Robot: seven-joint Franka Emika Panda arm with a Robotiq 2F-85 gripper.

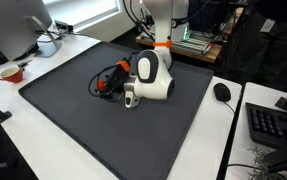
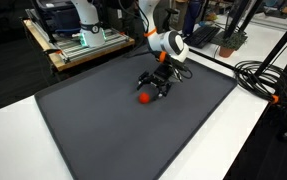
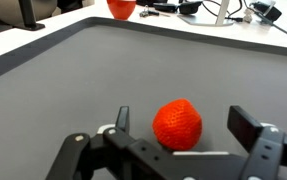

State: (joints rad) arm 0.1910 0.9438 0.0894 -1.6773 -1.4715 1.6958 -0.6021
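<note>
A red textured strawberry-like ball (image 3: 177,124) lies on the dark grey mat (image 3: 103,70). In the wrist view it sits between my gripper's (image 3: 181,128) two fingers, which are spread apart and do not touch it. In an exterior view the ball (image 2: 143,97) lies just below the lowered gripper (image 2: 155,85). In an exterior view the gripper (image 1: 107,84) is down at the mat's middle and the ball (image 1: 104,88) shows as a small red spot there.
A red cup (image 1: 11,73) stands on the white table beside the mat; it also shows in the wrist view (image 3: 122,8). A monitor (image 1: 18,25), a mouse (image 1: 222,92) and a keyboard (image 1: 273,125) stand around. Black cables (image 2: 263,75) lie beside the mat.
</note>
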